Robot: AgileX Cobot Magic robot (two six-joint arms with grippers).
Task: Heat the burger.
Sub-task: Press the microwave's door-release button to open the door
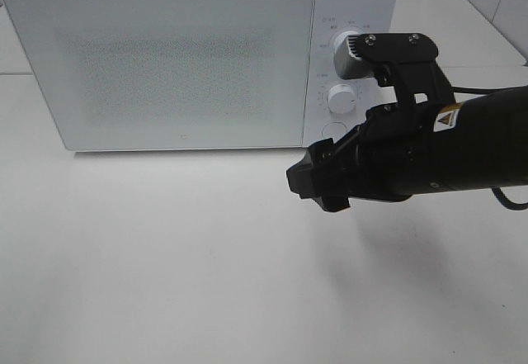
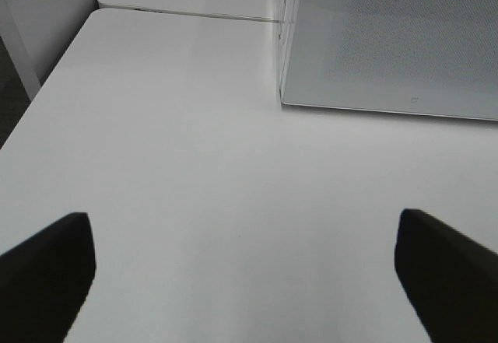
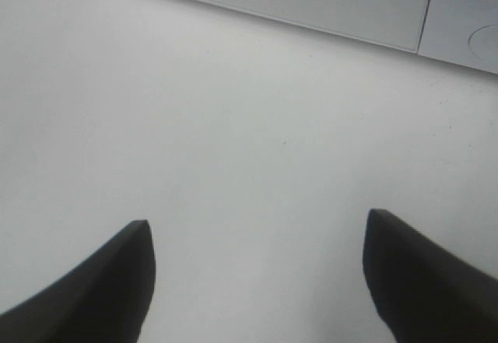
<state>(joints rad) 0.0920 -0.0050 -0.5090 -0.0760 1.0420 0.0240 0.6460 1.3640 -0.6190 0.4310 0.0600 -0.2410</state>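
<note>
Status check, task: heat the burger.

- Burger: not visible in any view. It may sit behind the closed door or outside the frames; I cannot tell which.
- White box-shaped microwave oven (image 1: 181, 59) stands at the back of the plain white tabletop (image 1: 165, 257). Its frosted, speckled door (image 1: 165, 63) is shut flush and nothing shows through it.
- Control strip to the right of the door: upper white round dial (image 1: 340, 50), partly covered by the arm hardware; lower white round dial (image 1: 341, 98); round white button (image 1: 334, 130) beneath. Dial settings are too small to read.
- Right pincer (image 3: 257, 226): jaws spread wide, nothing between them, bare tabletop below. The black right arm (image 1: 462, 141) hangs in front of the control strip, near the dials; contact with either dial is not evident.
- Left pincer (image 2: 241, 218): jaws fully apart, holding nothing, over the tabletop near the oven's left front corner.

Judgement: loading and door closing look finished if the burger is inside. Drawing the right arm back from the control strip appears to be the step in hand. Left to do: run the heat, open the door, retrieve.
</note>
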